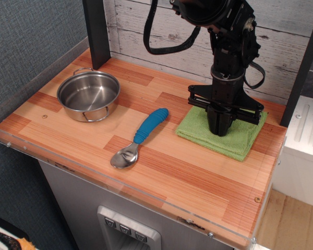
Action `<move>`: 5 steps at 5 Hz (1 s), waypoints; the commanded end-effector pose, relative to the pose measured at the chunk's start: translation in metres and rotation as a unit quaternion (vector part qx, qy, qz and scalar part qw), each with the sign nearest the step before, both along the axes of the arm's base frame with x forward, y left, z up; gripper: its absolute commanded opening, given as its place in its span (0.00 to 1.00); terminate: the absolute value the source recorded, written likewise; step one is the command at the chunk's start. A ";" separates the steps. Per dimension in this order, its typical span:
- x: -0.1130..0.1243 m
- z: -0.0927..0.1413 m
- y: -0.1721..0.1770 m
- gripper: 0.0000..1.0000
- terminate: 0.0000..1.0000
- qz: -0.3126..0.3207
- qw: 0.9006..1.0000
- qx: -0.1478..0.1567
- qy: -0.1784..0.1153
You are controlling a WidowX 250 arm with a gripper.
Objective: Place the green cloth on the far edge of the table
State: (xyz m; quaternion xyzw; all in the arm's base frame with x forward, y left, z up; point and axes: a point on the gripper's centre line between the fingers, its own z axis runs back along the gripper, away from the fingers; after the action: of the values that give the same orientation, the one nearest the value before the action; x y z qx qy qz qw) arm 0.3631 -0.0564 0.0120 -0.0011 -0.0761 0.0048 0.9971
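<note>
Striped plank table, black claw pressing on folded fuzzy green cloth, round steel pot

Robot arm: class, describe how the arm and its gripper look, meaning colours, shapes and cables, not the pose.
The arm is matte black throughout, built from chunky rounded motor housings. A black sleeved cable loops beside it. The gripper is black too: a wide horizontal bar with a narrow tapering finger block below. No markings are legible.

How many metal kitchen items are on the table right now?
2: a round stainless steel pot at the table's left, and a blue-handled metal spoon near the middle front. None seem hidden.
</note>
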 end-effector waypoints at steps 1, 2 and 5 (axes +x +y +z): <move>0.014 0.008 0.006 0.00 0.00 -0.001 1.000 0.003 -0.011; 0.016 0.012 0.008 0.00 0.00 -0.002 1.000 0.004 -0.016; 0.018 0.045 0.015 1.00 0.00 -0.015 0.997 0.002 -0.077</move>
State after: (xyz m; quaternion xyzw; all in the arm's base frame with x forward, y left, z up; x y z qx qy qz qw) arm 0.3772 -0.0436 0.0321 -0.0003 -0.1180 -0.0125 0.9929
